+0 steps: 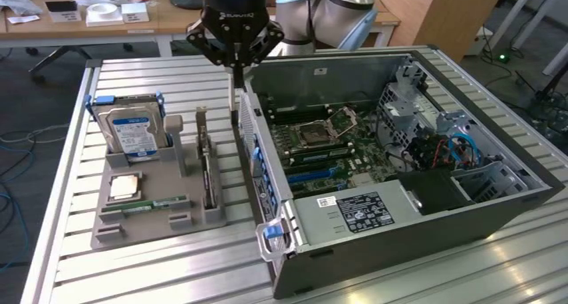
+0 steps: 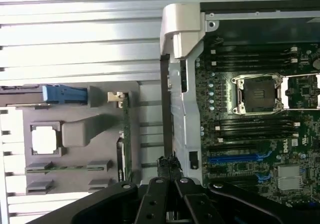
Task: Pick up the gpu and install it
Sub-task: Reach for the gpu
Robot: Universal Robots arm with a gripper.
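Black and poised high over the side wall of the open computer case (image 1: 400,227) (image 2: 181,83), the gripper (image 1: 235,63) (image 2: 168,165) is hovering with its jaws pressing together, gripping nothing. The gpu (image 1: 207,171) (image 2: 126,134) is standing on edge in the grey parts tray (image 1: 142,225) (image 2: 100,136), just beside the case.

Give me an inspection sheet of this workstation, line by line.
Surface: pale slatted metal table.
Job's things: thin green gpu card with pale metal bracket stands upright in the grey plastic parts tray; open black computer case beside it, green motherboard exposed.
Clutter: silver hard drive with blue label, square silver processor, slim green RAM stick, all in the tray.
Grippers: black pincer shut, empty, above the side wall of the case.
Cables: blue and orange cables inside the case.
Surroundings: wooden desk with small items behind.
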